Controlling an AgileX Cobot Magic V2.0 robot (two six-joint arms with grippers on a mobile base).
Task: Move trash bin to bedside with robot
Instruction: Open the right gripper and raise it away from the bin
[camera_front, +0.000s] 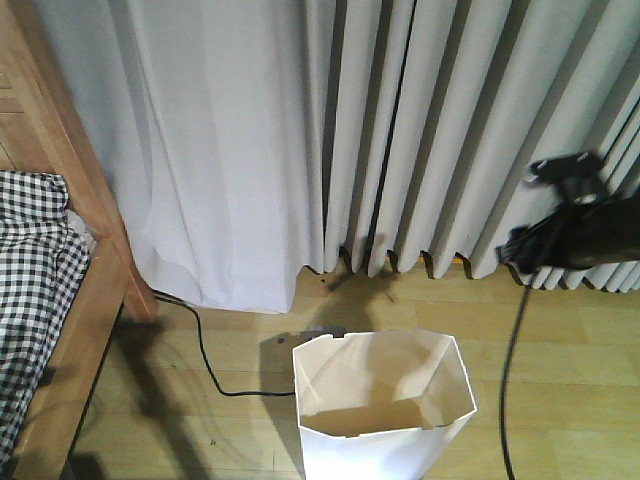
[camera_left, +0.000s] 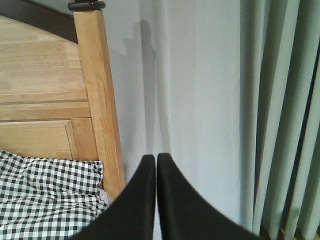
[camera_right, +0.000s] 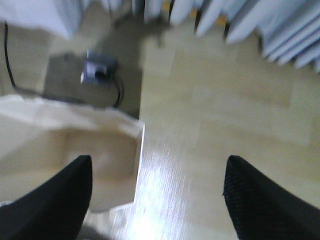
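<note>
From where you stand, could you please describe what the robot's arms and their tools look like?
Both tools are black. The left tool shows two smooth, glossy curved fingers tapering to points. The right tool has two broader, rounded fingers, one with a finely dotted texture. In the front view, the right arm is black and blurred, with a small black head at its top and a thin black cable trailing down.

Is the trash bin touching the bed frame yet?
Apart. The exterior front-facing view shows the trash bin standing on the floor with a wide strip of bare wooden floor and a black cable between it and the bed frame.
</note>
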